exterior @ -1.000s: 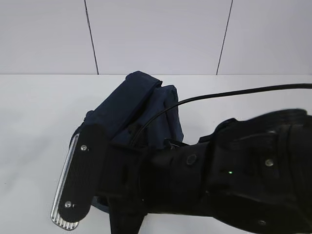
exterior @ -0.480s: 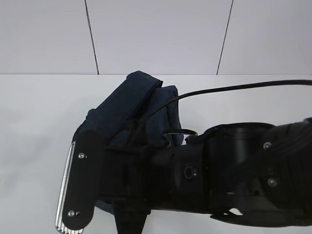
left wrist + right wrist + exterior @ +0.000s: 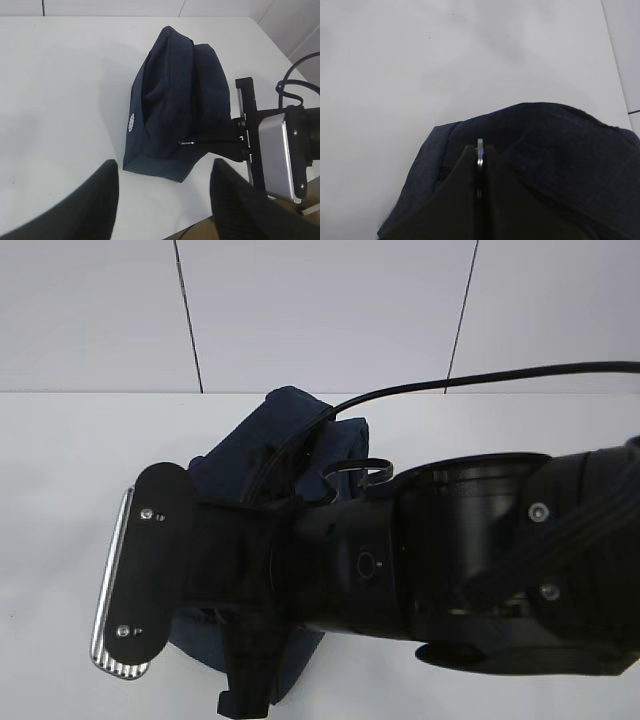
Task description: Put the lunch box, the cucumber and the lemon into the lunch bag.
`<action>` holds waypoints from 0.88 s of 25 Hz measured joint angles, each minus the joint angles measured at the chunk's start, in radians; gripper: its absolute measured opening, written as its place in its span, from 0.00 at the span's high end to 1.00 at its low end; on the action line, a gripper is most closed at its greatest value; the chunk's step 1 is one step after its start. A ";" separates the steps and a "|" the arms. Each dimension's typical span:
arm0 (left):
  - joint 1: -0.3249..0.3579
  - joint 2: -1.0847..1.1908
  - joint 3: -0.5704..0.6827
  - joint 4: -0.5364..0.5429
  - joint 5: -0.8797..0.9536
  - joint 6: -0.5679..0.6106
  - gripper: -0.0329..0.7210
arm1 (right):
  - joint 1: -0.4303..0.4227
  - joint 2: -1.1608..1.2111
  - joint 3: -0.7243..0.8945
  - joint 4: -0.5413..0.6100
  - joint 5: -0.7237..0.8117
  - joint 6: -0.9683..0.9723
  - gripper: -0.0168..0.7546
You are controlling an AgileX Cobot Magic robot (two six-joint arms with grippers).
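in the exterior view a bulky black robot arm (image 3: 470,550) fills the foreground, its wrist with a ribbed silver plate turned toward the camera, and it hides much of what lies behind. just past it sits the dark navy boxy fabric lunch bag (image 3: 290,450), resting on the plain white table (image 3: 70,470); a black cable (image 3: 480,380) arcs over the bag's top.

the right gripper (image 3: 479,165) has its two black fingers pressed together on the small silver ring zipper pull (image 3: 480,150) at the bag's top edge, so it is clamped on that ring. the left wrist view shows this from the side: the right gripper reaching in at the bag's near end.

the left gripper (image 3: 162,200) hangs above the table just short of the bag, its two dark fingers (image 3: 95,200) spread wide with nothing between them.

the bag's top is creased and slumped inward along the zipper line; from these views i cannot tell what is inside the bag. beyond it the white table runs back to a pale panelled wall (image 3: 320,310).
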 joint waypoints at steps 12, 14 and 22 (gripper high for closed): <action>0.000 0.000 0.000 0.000 0.000 0.000 0.42 | 0.000 -0.062 -0.013 -0.001 0.069 0.015 0.95; 0.000 0.000 0.000 0.000 0.000 0.000 0.42 | 0.000 -0.066 -0.013 -0.001 0.081 0.015 0.95; 0.000 0.000 0.000 0.000 0.000 0.000 0.42 | 0.000 -0.069 -0.026 -0.006 0.103 0.022 0.95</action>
